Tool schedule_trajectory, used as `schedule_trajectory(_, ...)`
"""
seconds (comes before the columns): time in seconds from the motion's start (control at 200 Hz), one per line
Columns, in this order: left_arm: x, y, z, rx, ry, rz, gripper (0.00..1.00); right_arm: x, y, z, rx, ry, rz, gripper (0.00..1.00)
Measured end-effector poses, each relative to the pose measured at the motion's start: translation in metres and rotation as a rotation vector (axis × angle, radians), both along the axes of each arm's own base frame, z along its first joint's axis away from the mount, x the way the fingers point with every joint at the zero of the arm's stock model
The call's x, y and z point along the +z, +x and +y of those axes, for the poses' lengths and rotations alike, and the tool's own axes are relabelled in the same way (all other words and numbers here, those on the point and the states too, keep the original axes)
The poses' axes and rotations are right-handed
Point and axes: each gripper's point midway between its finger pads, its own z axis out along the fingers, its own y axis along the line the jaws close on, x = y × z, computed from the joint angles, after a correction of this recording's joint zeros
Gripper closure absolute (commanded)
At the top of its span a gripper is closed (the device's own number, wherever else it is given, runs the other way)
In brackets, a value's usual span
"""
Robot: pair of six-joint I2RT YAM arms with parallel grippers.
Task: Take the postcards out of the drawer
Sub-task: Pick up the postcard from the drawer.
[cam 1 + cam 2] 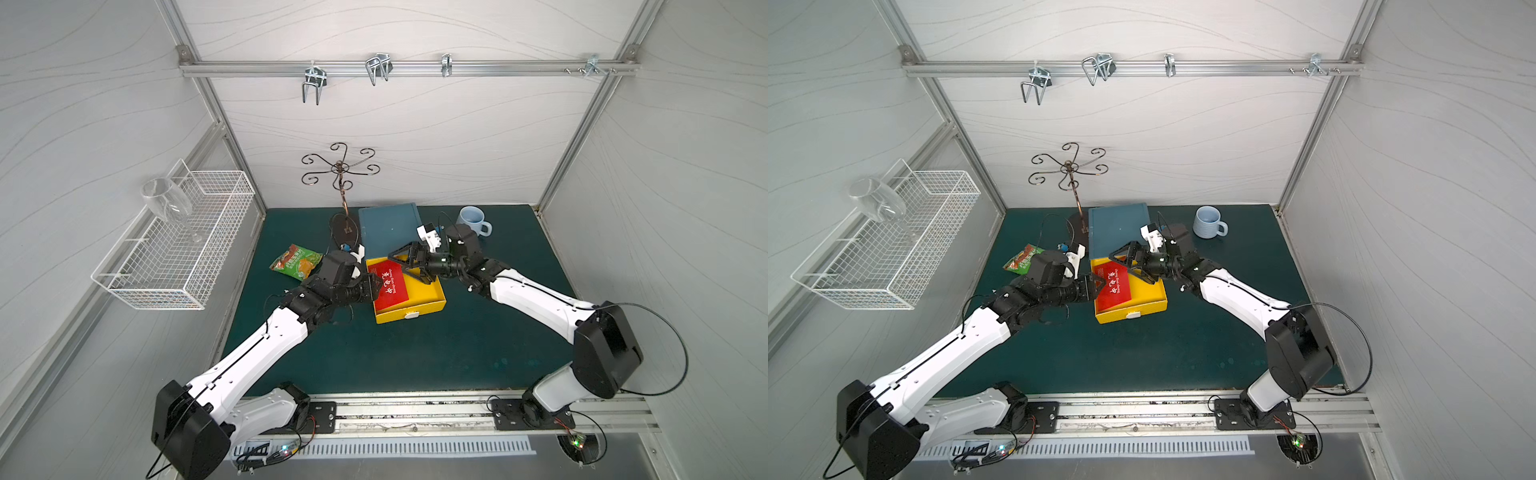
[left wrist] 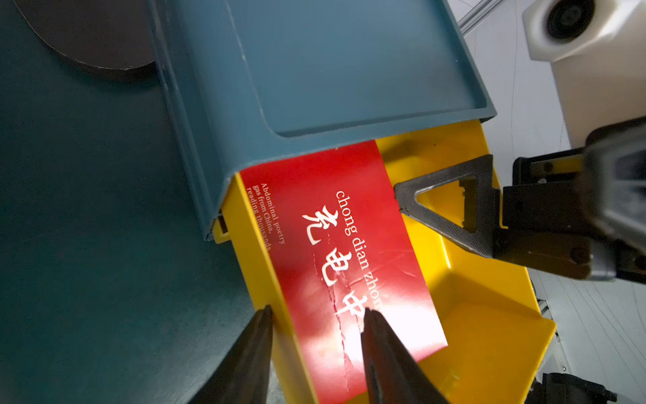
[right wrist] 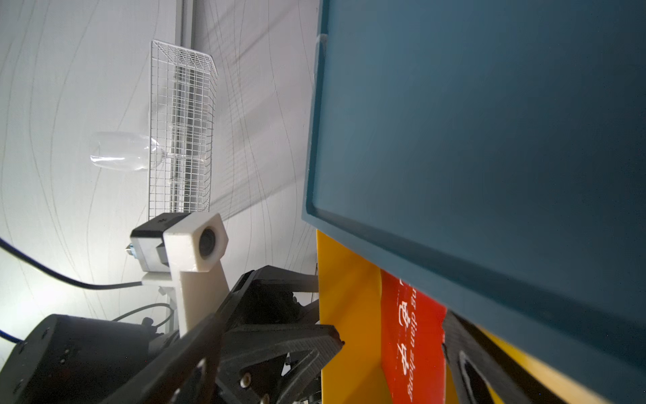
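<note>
Remote station stock as I see it. Surface: dark green mat, bare across the lower middle of both top views. Room: white wavy-lined wall panels; aluminium rail with metal hooks along the top. At left, a wire basket on the side wall holds a wine glass. At mid-frame are a curly metal cup stand, a snack packet, a blue mug, and a blue case with a yellow drawer pulled out below it. One red postcard lies tilted inside the drawer, its upper end under the case. The left gripper is narrowly parted, straddling the drawer's left wall and the card's edge. The right gripper is spread wide and empty over the card's upper right edge.
</note>
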Motion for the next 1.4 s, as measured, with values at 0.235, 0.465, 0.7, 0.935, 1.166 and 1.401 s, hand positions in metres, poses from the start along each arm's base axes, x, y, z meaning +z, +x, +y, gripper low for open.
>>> schedule_trajectory(0.235, 0.000, 0.000, 0.000, 0.000, 0.000, 0.000, 0.53, -0.005, 0.002, -0.003, -0.024, 0.028, 0.029, 0.01)
schedule_trajectory(0.465, 0.000, 0.000, 0.000, 0.000, 0.000, 0.000, 0.53, 0.008, 0.002, 0.000, -0.012, 0.080, 0.018, 0.01)
schedule_trajectory(0.7, 0.000, 0.000, 0.000, 0.000, 0.000, 0.000, 0.53, 0.029, -0.002, 0.006, 0.032, 0.165, -0.001, 0.02)
schedule_trajectory(0.935, 0.001, 0.000, 0.000, 0.000, -0.001, -0.002, 0.53, 0.032, -0.002, 0.009, 0.049, 0.200, 0.001, 0.01)
schedule_trajectory(1.166, 0.001, 0.000, 0.000, -0.001, -0.003, -0.004, 0.53, 0.018, -0.004, 0.007, 0.050, 0.144, 0.022, 0.02)
schedule_trajectory(1.401, 0.002, -0.001, 0.000, -0.003, -0.006, -0.004, 0.53, 0.013, -0.006, 0.007, 0.058, 0.088, 0.025, 0.10)
